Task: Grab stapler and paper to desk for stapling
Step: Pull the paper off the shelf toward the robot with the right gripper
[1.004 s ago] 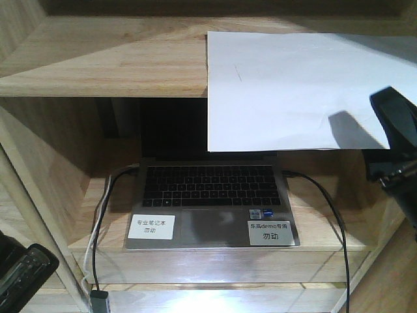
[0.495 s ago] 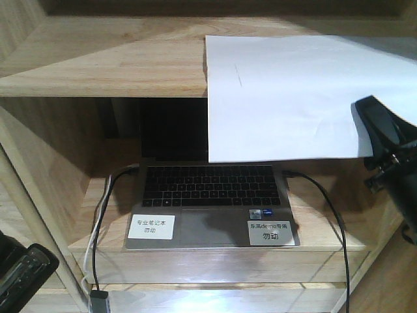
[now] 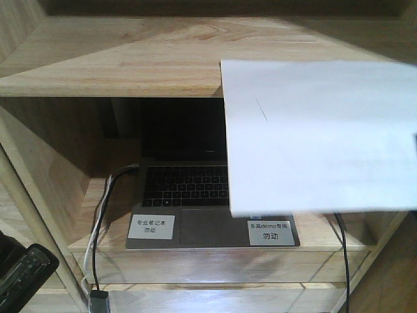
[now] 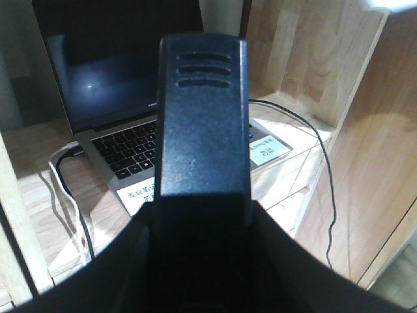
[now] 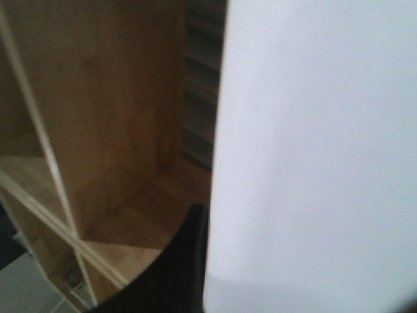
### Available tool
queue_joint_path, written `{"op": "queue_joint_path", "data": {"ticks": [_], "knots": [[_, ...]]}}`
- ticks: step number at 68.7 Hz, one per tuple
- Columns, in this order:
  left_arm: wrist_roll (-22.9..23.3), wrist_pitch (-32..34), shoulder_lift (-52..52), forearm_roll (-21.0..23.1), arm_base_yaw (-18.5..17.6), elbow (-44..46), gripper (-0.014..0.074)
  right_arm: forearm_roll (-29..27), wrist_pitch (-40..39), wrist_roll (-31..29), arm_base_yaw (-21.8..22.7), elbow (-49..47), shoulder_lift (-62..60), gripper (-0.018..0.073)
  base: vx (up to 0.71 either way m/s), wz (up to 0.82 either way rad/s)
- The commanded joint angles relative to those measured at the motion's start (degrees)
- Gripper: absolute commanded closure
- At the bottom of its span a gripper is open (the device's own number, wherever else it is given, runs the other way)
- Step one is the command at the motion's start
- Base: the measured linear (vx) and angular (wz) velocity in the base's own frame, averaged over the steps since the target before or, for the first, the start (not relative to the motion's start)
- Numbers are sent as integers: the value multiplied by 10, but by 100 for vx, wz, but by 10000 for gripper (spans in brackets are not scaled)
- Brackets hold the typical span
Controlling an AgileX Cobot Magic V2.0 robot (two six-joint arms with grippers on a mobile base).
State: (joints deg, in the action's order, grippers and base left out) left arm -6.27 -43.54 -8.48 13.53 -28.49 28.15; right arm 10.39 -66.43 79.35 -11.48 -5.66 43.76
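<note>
Paper [image 3: 319, 137] fills the right side of the front view: one plain white sheet, lifted clear of the upper shelf [image 3: 117, 59] and hanging in front of its edge, a little tilted. Its lower part covers the right half of the laptop [image 3: 182, 189], which sits open with a dark screen in the compartment below.

The right gripper [image 5: 199, 222] is hidden behind the sheet from the front. Its own camera shows one dark finger lying right along the paper's edge and the other lost behind the white, so the gripper looks closed, pinching the paper.

The left gripper [image 4: 203, 65] is low at the left, well away from the paper. Its camera looks down the back of a single black finger with three slots. I cannot tell how far it is open, and I see nothing in it.

Two white labels [image 3: 151, 226] are stuck below the laptop's keyboard. Cables [image 3: 104, 202] run off the laptop's left side and down over the shelf front, and another drops at the right.
</note>
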Motion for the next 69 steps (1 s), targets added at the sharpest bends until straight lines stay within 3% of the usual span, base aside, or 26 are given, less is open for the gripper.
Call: {"op": "queue_joint_path", "data": {"ticks": [1, 17, 25, 48, 69], "knots": [[1, 68, -6, 13, -1, 17, 603, -1, -103, -20, -1, 8, -39, 561, 0, 0], [1, 68, -6, 13, -1, 17, 603, 1, -92, -20, -1, 75, -127, 561, 0, 0], [1, 68, -6, 13, -1, 17, 603, 23, -56, -21, -1, 75, -169, 561, 0, 0], [1, 67, -7, 13, -1, 17, 603, -13, 105, -28, -1, 75, -230, 561, 0, 0], [1, 67, -7, 13, -1, 17, 603, -14, 125, -30, -1, 75, -230, 561, 0, 0]]}}
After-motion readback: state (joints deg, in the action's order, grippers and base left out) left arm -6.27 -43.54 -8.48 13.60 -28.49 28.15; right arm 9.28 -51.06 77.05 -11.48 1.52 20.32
